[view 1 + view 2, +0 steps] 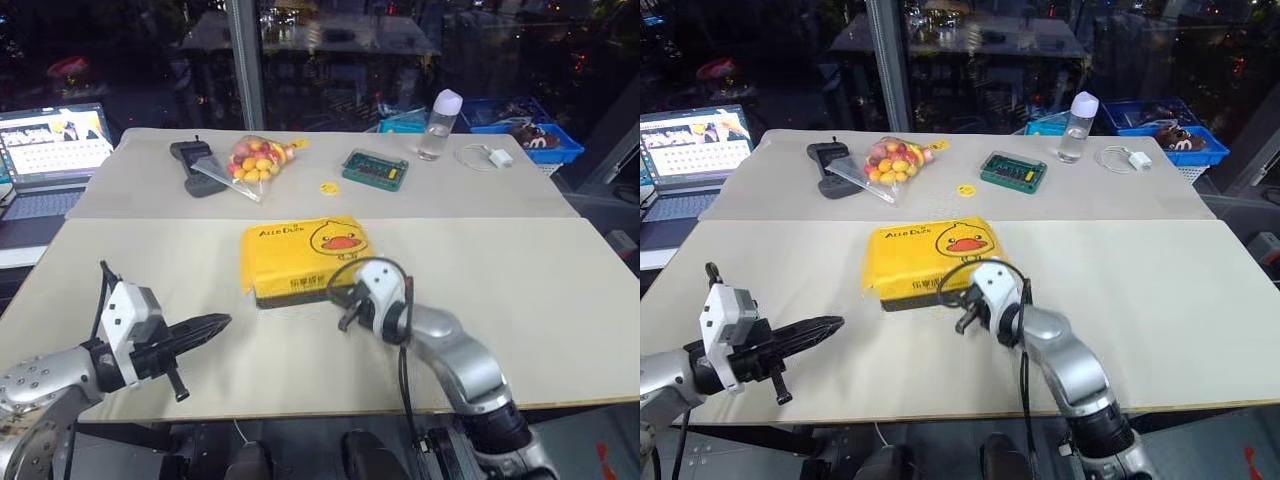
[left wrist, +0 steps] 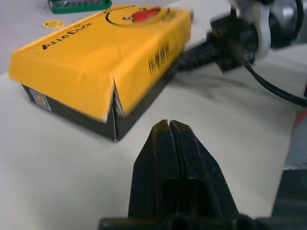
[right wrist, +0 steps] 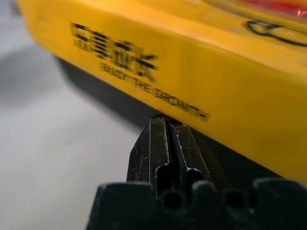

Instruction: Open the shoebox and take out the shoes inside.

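Shoebox [image 1: 303, 258] flat on table [image 1: 540, 300], lid still down, shoes presumably inside and unseen. Right gripper [image 1: 962, 318] fully closed, empty, tips pressed together at the seam under the yellow lid's front edge, against the black base wall. Left gripper [image 1: 205, 326] likewise closed and empty, well apart from the box, pointing toward its near corner. Judged light, thin cardboard: stiff enough to pry, prone to sliding or crumpling under a push. Lid skirt a loose sleeve; best purchase probably under its lower rim just ahead of the right tips, base steadied from the far side of the left tips.
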